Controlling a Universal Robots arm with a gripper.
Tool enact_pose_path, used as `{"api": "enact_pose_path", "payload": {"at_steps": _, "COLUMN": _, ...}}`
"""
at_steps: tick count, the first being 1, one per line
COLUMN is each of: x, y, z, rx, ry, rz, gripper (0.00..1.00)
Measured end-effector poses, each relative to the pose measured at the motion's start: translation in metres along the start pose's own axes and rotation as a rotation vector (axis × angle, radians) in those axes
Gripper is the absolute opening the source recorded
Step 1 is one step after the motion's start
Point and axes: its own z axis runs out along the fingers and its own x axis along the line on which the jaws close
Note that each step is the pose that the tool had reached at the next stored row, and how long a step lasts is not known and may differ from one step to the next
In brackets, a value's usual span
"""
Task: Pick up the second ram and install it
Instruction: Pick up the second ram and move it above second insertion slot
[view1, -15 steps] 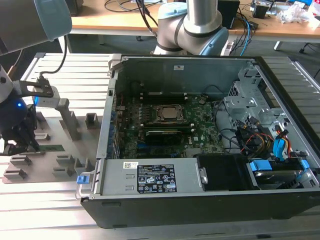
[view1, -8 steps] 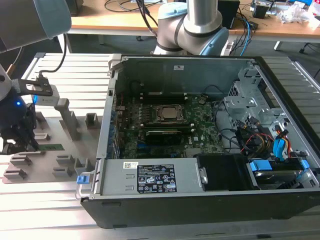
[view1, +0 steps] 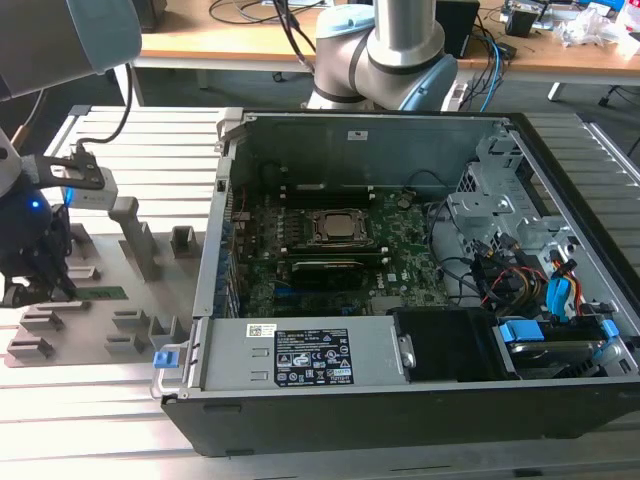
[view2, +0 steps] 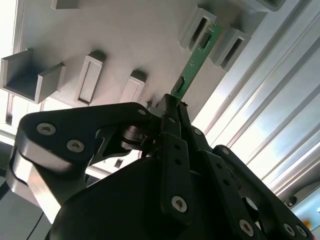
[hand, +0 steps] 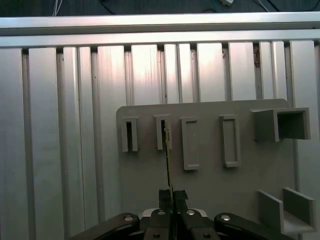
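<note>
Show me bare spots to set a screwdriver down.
Free: table slats in front of the tray and case; slats past the case on the exterior view's right. Crowded: the tray, where the pincer grips the ram, and the cabled case interior.

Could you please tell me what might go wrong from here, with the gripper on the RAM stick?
1. The gripper is shut on one end of the second ram, whose far end hangs above a slot of the grey holder tray; a knock against the tray could bend it.
2. Held by one end, the thin board may pivot or slip.
3. Loose cables crowd the open computer case and could snag it.
</note>
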Motion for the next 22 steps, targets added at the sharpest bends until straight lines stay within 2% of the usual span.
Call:
{"api": "enact_pose_path", "payload": {"at_steps": 8, "x": -0.0004, "y": 0.0003, "z": -0.0089, "rx": 0.0001, "ry": -0.0001, "rz": 0.000, "gripper": 0.14}}
{"api": "enact_pose_path", "payload": {"at_steps": 15, "x": -0.0009, "y": 0.0008, "z": -0.0250, "rx": 0.0000, "ry": -0.0001, "rz": 0.000, "gripper": 0.14}}
{"api": "enact_pose_path", "payload": {"at_steps": 22, "x": -0.0012, "y": 0.0011, "z": -0.0327, "rx": 0.0000, "ry": -0.0001, "rz": 0.000, "gripper": 0.14}}
